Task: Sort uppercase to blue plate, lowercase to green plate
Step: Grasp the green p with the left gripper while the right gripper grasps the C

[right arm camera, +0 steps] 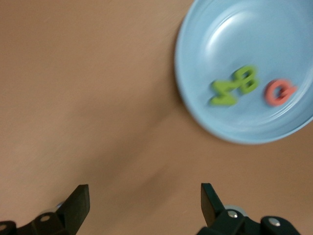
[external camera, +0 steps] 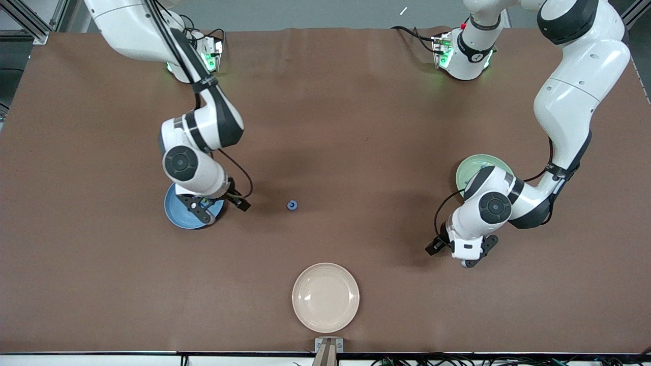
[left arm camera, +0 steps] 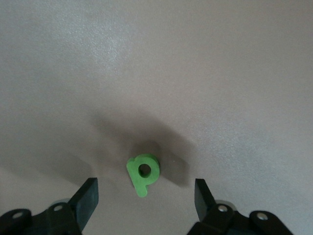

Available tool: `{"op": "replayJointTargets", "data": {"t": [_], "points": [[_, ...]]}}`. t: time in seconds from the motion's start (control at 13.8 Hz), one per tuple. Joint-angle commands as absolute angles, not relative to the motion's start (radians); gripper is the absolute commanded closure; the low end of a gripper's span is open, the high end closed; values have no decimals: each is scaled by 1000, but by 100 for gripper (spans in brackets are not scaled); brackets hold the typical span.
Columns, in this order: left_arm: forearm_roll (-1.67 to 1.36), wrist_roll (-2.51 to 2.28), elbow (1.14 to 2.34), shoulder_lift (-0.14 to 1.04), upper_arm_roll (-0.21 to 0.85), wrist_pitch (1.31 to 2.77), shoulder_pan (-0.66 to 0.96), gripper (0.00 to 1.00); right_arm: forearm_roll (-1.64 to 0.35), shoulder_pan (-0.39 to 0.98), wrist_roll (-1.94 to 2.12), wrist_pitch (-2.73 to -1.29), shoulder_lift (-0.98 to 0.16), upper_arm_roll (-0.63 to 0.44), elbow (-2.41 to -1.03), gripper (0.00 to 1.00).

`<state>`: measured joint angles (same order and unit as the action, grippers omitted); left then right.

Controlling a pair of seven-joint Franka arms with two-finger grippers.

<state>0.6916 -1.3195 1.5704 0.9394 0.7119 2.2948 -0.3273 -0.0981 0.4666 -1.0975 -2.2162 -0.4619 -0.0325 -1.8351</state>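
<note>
My left gripper is open, low over the table, with a green p lying flat between its fingers. In the front view this gripper is nearer the camera than the pale green plate, which the arm partly hides; the p is hidden there. My right gripper is open and empty over bare table beside the blue plate, which holds a green N, a green B and a red Q. In the front view it hangs over the blue plate's edge. A blue C-like letter lies mid-table.
A cream-beige plate sits near the table's front edge, in the middle. Both arms' bases stand along the table's back edge.
</note>
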Motion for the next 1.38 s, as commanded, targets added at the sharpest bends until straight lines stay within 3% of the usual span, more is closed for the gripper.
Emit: {"op": "replayJointTargets", "data": {"t": [0.0, 0.36, 0.58, 0.94, 1.31], "points": [[678, -1327, 1546, 945, 684, 2298, -307, 29, -103, 532, -1068, -2314, -529, -38, -1805, 0], [678, -1327, 1546, 943, 683, 2298, -308, 41, -98, 620, -953, -2418, -652, -38, -1747, 0], [684, -1327, 1546, 945, 683, 2298, -307, 58, -104, 643, -982, -2419, -676, -40, -1721, 3], [693, -1325, 1546, 945, 683, 2298, -305, 83, -106, 657, -988, -2460, -699, -40, -1721, 20], [690, -1319, 1555, 905, 692, 2240, -317, 87, -98, 664, -1031, -2459, -750, -40, -1654, 24]]}}
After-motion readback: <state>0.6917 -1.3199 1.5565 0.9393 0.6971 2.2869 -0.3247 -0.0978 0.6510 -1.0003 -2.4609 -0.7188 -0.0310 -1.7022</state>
